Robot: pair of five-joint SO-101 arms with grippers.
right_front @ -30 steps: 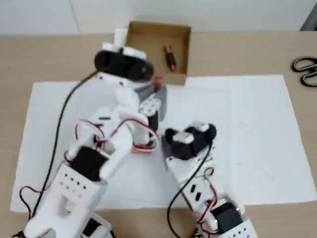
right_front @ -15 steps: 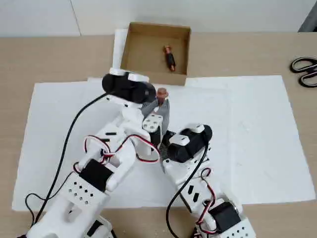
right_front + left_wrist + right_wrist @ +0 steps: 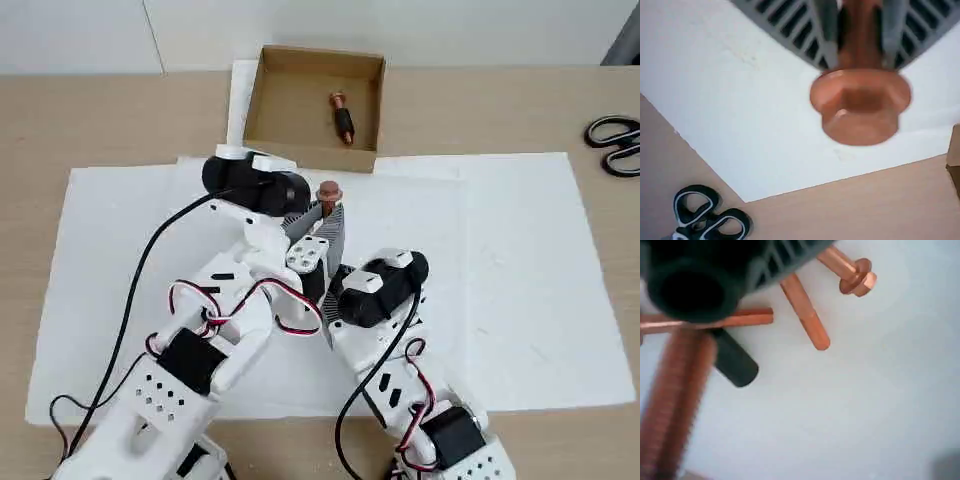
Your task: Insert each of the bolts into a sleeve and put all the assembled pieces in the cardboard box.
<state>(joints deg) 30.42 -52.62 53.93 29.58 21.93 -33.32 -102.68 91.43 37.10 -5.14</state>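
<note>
Right gripper [image 3: 710, 270] clamped on black tubular plastic sleeve [image 3: 687, 287], bore open. Just beyond, left gripper [image 3: 858, 35] pinches copper hex-head bolt [image 3: 860, 107]; threaded shank beside sleeve mouth, apparently not yet entered. Brown cardboard box [image 3: 300, 155] farther off.

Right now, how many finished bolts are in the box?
1. One assembled bolt and sleeve lies inside the cardboard box, toward its right wall in the high view. The whole floor of the box is in sight, so none seems hidden.
</note>
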